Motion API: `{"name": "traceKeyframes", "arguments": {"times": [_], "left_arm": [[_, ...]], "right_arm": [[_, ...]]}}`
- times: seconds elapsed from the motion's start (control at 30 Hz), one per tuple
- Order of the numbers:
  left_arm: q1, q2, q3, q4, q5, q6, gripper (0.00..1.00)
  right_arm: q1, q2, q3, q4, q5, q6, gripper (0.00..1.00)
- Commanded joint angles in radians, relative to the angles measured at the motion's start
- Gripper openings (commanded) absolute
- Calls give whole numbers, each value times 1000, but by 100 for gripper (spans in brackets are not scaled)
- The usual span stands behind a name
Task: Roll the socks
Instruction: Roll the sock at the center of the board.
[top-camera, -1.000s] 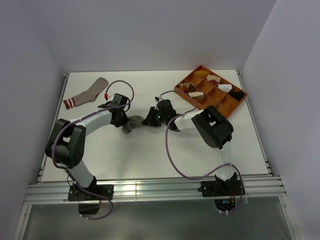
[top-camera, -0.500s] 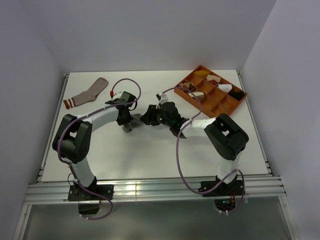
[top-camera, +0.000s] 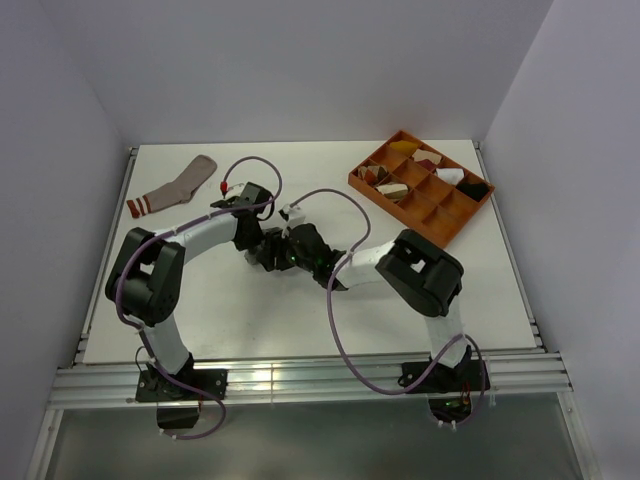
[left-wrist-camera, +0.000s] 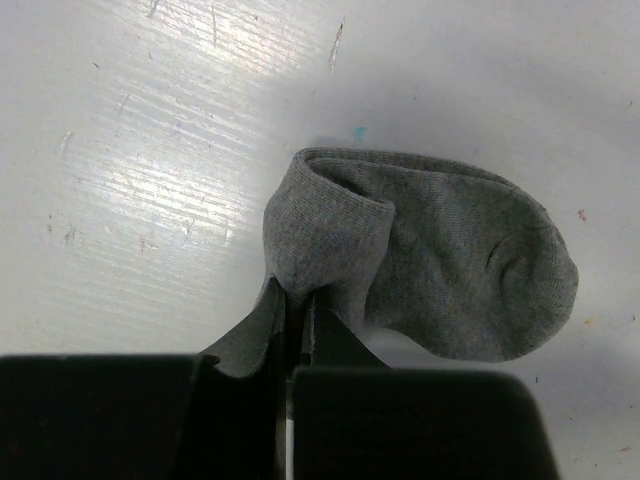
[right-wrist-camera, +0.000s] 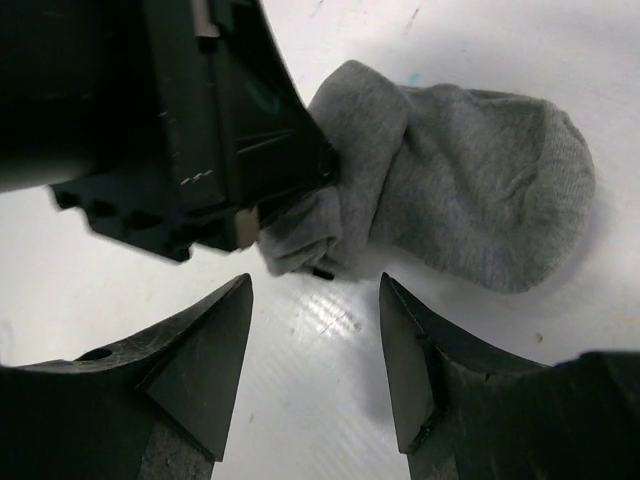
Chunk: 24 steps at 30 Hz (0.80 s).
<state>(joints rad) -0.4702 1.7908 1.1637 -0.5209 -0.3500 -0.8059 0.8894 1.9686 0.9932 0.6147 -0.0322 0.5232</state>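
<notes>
Grey knit ankle sock (left-wrist-camera: 450, 270) lies mid-left on the white table (left-wrist-camera: 130, 150), its long axis running from a folded-over end to the rounded toe. The left gripper (left-wrist-camera: 297, 300) is clamped on that folded end, so the sock's body stretches away from its fingertips. The right gripper (right-wrist-camera: 315, 290) hangs with jaws spread just short of the same fold and looks the freer arm to turn the roll. A pinkish-tan striped sock (top-camera: 175, 187) lies well apart, far left.
</notes>
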Motion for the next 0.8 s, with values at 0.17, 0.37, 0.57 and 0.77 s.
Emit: {"name": "traceKeyframes", "arguments": {"times": [0.17,0.37,0.57,0.77], "left_arm": [[-8,62,-36,-18,111,-26,0],[-8,50,-51,-1,129,-21,0],[-8,32,-61,13,144,-22,0],[-7,12,-62,13,151,-19,0]], "right_arm": [[55,64,90,79,117,-57,61],[56,95,116,59,68,-120,61],[51,128,150,10,90,-126,53],[46,133,127,11,89,-100,25]]}}
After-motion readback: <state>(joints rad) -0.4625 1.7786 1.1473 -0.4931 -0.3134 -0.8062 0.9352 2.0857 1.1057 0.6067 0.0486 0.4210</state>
